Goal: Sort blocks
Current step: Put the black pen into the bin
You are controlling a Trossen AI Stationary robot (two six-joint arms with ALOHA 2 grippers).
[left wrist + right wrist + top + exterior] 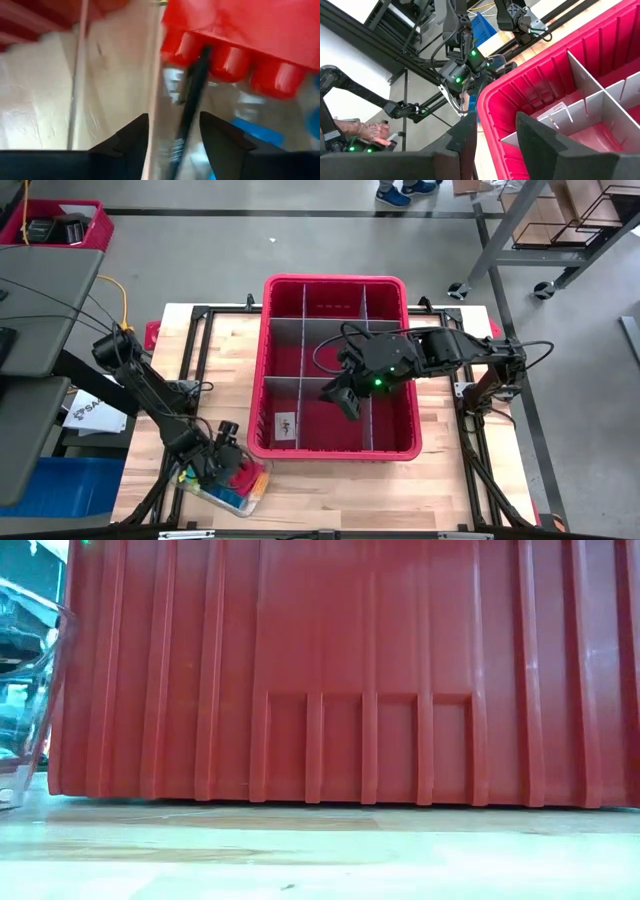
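My left gripper (172, 132) is half open, holding nothing, and the red block (240, 45) sits just ahead. My right gripper (345, 402) waits, empty.

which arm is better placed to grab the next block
Left, most likely. The left gripper is right at the clear container of blocks, open fingers near a red one. The right gripper hangs open and empty over the red bin.

Bin (262, 370) is red, dividers (366, 350) flat grey. Blocks (235, 480) by left pincer (222, 450): red, blue, yellow, some orange. Bench (210, 360) is pale wood grain; both arms black.
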